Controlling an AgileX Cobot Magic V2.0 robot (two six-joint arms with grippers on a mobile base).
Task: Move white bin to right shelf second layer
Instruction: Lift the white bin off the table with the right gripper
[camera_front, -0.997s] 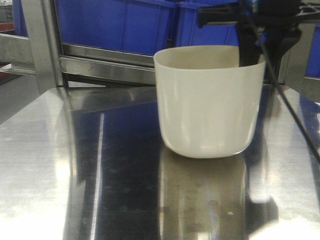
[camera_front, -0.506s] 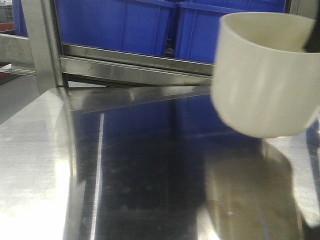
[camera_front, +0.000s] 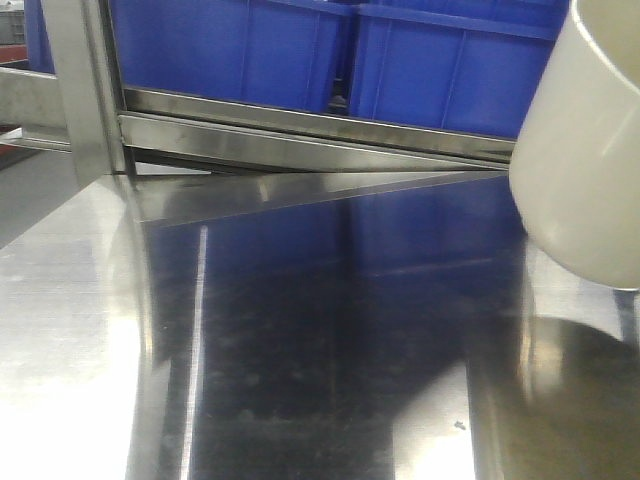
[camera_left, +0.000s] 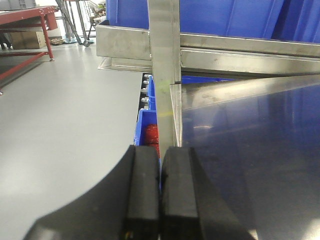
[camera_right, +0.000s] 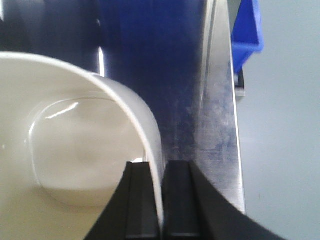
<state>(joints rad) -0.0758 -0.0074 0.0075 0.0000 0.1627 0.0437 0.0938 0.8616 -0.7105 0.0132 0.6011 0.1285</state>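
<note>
The white bin hangs tilted above the steel deck at the right edge of the front view, partly cut off by the frame. My right gripper is shut on the white bin: one finger sits inside the rim and the other outside the wall. My left gripper is shut with nothing between its fingers, held over the left edge of the deck by a steel post. The right shelf second layer is out of view.
A shiny steel deck fills the foreground. Blue crates stand behind it on a steel rail, with an upright post at the left. Another blue crate sits beyond the deck's right edge, above grey floor.
The white bin has risen off the deck and travelled right, from the middle of the front view to its right edge, tilting as it went. The right arm has left that view.
</note>
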